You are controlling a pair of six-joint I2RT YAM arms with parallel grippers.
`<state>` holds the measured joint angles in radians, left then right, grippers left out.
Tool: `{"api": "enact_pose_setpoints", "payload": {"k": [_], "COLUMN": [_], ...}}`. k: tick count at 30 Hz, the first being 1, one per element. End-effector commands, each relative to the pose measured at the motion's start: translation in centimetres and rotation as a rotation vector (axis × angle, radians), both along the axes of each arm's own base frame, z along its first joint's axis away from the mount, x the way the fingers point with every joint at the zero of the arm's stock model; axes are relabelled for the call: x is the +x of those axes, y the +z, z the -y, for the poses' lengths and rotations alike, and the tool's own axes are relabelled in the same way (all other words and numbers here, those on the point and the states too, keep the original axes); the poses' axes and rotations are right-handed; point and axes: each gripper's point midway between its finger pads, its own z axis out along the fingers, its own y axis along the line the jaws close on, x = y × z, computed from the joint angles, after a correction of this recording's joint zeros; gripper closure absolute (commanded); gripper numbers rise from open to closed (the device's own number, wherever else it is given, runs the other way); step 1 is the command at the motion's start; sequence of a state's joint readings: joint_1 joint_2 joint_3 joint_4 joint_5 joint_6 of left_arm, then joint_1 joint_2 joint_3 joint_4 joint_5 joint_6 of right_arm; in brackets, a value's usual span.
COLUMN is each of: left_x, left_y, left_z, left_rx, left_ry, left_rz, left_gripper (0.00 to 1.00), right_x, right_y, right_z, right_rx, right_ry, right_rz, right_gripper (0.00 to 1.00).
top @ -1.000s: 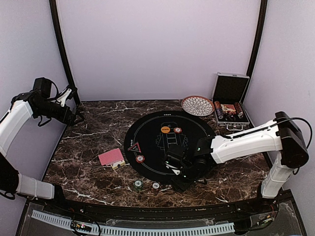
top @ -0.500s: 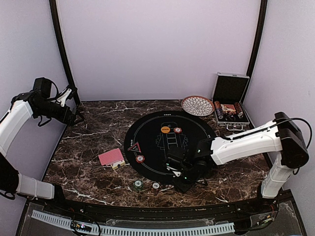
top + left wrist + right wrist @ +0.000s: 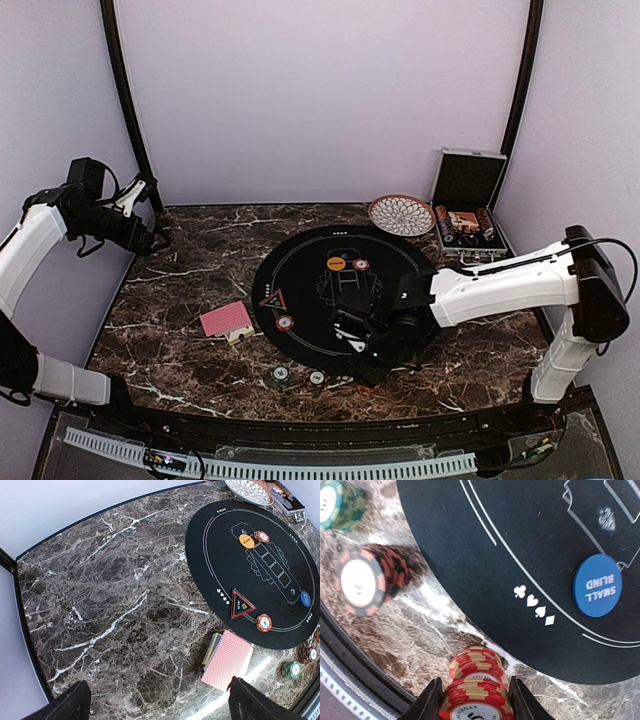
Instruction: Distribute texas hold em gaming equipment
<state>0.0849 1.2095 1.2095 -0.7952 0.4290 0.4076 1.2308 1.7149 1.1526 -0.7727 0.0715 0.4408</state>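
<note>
Right gripper (image 3: 475, 684): jaws pinch a red chip stack (image 3: 476, 706) just above the tabletop (image 3: 430, 630), just off the black mat (image 3: 520, 540), second red stack (image 3: 475, 662) right behind. Left gripper (image 3: 162, 702) gapes empty. Chip-dealing step, I'd say; next, carry it over to the mat, sparing the neighbour.

A dark marble table (image 3: 190, 270) veined in white carries a round black mat (image 3: 400, 265) printed with white lines. Past the mat's far right edge sits a patterned round bowl (image 3: 401, 214), just beside an open silver aluminium case (image 3: 468, 178), lid upright.
</note>
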Motion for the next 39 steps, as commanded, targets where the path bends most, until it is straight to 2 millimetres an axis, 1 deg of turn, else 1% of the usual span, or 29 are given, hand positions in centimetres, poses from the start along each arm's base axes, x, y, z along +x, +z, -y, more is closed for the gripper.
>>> {"api": "enact_pose_setpoints", "payload": {"k": [1, 3, 6, 9, 13, 16, 22, 31, 34, 39], "left_x": [-0.5, -0.5, -0.5, -0.5, -0.6, -0.7, -0.8, -0.7, -0.7, -0.8], "left_y": [0.8, 0.9, 0.9, 0.9, 1.1, 1.1, 1.0, 1.0, 1.0, 0.9], "left_z": [0.3, 0.3, 0.3, 0.3, 0.4, 0.4, 0.4, 0.4, 0.3, 0.3], "left_rx": [0.003, 0.003, -0.001, -0.002, -0.002, -0.001, 0.003, 0.000, 0.005, 0.007], "left_ry": [-0.014, -0.014, -0.016, -0.016, -0.017, -0.020, -0.021, -0.018, -0.017, -0.016], "left_rz": [0.013, 0.015, 0.013, 0.015, 0.021, 0.021, 0.022, 0.022, 0.023, 0.021], "left_gripper": [0.01, 0.01, 0.01, 0.01, 0.01, 0.01, 0.01, 0.01, 0.01, 0.01], "right_x": [1.1, 2.8, 5.6, 8.2, 9.9, 10.2, 9.6, 10.1, 10.2, 10.3], "right_y": [3.6, 4.5, 5.0, 4.2, 2.6, 1.2, -1.3, -2.9, -3.2, -2.9], "right_z": [-0.9, -0.7, 0.7, 2.7, 4.2, 5.1, 7.0, 7.4, 7.4, 7.5], "right_rx": [0.041, 0.043, 0.044, 0.028, 0.014, -0.005, -0.041, -0.046, -0.045, -0.053], "right_ry": [0.006, -0.029, -0.111, -0.202, -0.273, -0.298, -0.318, -0.329, -0.329, -0.327], "right_rz": [0.076, 0.101, 0.122, 0.130, 0.126, 0.112, 0.077, 0.075, 0.069, 0.073], "right_gripper": [0.58, 0.59, 0.61, 0.63, 0.64, 0.64, 0.63, 0.57, 0.54, 0.37]}}
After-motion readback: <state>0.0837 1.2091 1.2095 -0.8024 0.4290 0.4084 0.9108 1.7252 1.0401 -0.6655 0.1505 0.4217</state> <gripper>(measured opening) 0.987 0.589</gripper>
